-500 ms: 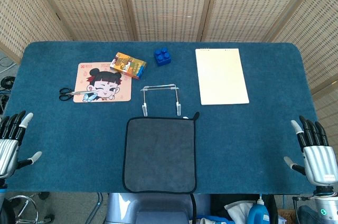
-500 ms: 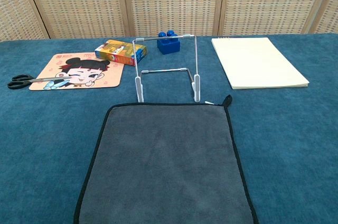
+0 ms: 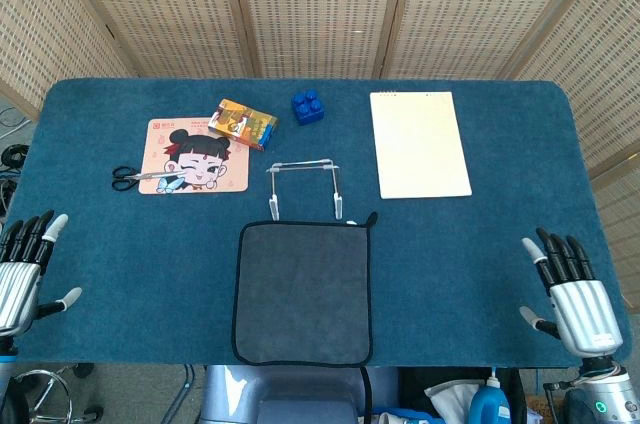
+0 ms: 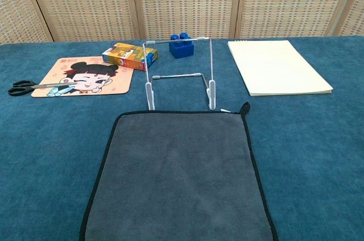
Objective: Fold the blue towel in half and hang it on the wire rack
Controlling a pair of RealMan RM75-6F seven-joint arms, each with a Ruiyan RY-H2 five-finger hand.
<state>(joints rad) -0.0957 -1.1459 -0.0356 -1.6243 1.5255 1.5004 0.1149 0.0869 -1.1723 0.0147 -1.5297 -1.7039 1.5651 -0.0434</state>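
Note:
A grey-blue towel (image 3: pixel 303 290) (image 4: pixel 179 175) with a black hem lies flat and unfolded at the table's near edge. Just behind it stands the white wire rack (image 3: pixel 305 189) (image 4: pixel 180 73), bare. My left hand (image 3: pixel 22 269) hovers at the table's near left corner, fingers spread, holding nothing. At the near right, my right hand (image 3: pixel 572 294) is likewise spread and empty. Both hands are far from the towel. Neither hand shows in the chest view.
A cartoon mouse pad (image 3: pixel 195 156) with scissors (image 3: pixel 135 176) on its left edge lies at the left. Behind the rack are a colourful box (image 3: pixel 243 123) and a blue block (image 3: pixel 307 106). A pale notepad (image 3: pixel 419 142) lies at the right.
My right hand has shifted left, inward over the table's near right corner. The left hand has barely moved. Towel and rack are unchanged.

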